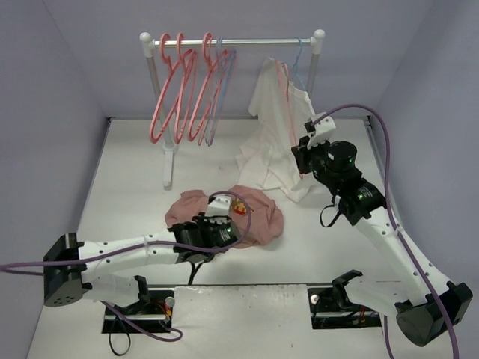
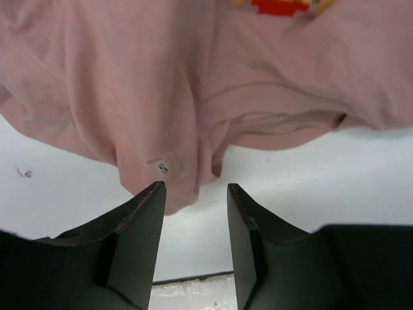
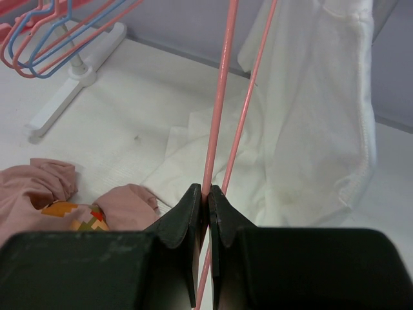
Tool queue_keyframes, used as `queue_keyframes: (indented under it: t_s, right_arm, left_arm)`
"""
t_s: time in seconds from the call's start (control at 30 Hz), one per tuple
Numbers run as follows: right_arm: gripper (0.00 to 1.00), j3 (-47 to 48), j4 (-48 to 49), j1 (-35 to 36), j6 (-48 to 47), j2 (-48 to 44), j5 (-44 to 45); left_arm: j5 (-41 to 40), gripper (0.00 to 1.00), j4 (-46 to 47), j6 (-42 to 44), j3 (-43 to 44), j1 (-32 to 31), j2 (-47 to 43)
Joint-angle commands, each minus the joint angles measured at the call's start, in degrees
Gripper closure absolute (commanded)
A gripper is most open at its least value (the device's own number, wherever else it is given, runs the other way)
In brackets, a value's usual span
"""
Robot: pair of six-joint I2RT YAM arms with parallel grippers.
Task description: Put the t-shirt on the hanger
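Observation:
The salmon-pink t-shirt [image 1: 258, 215] lies crumpled on the table, its yellow-and-red print facing up. In the left wrist view the t-shirt [image 2: 161, 97] fills the upper half. My left gripper [image 1: 230, 224] sits at its near edge. The left gripper [image 2: 193, 190] is open, a fold of cloth below its left fingertip [image 2: 151, 200] and nothing between the jaws. My right gripper [image 1: 304, 155] is shut on a thin bar of the coral-pink hanger [image 3: 219, 97], which is off the rail, in front of the white shirt. In the right wrist view the right gripper [image 3: 208, 190] pinches that bar.
A white rack [image 1: 239, 43] stands at the back with several coral hangers [image 1: 179, 90] and a lavender one [image 1: 222, 86] on its left half. A white shirt [image 1: 273, 142] hangs at the right end and trails onto the table. A pale blue hanger [image 1: 299, 56] hangs there too.

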Motion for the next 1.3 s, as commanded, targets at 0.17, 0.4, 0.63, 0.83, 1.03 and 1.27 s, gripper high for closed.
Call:
queue_keyframes:
  t_s: [0.17,0.4,0.63,0.83,1.03,1.27]
  right_arm:
    - [1.00,-2.09,3.21,-0.63,0.59,-1.69,1.03]
    - [1.00,-3.64,3.21,-0.80,1.77,-4.31,0.13]
    - [1.00,-4.97,3.03,-0.80,3.33,-6.39,-0.84]
    - [1.00,-5.15,2.86,-0.80,4.05,-7.41,-2.04]
    - [1.00,-5.06,2.39,-0.80,4.18,-7.99,-3.14]
    - [1.00,-4.64,1.43,-0.80,3.38,-8.57,-3.26]
  left_arm:
    - [-2.55,0.65,-7.67,-15.73,5.97,-3.92,11.91]
    - [-1.39,0.53,-9.46,-22.28,5.79,-3.40,16.43]
    - [-2.30,0.53,-9.38,-23.72,7.90,-2.07,22.12]
    - [-3.03,0.54,-9.28,-25.65,7.26,1.99,23.92]
    - [-4.08,0.66,-9.46,-25.64,6.78,3.41,23.33]
    - [-5.89,0.89,-9.99,-19.64,6.90,3.95,19.36]
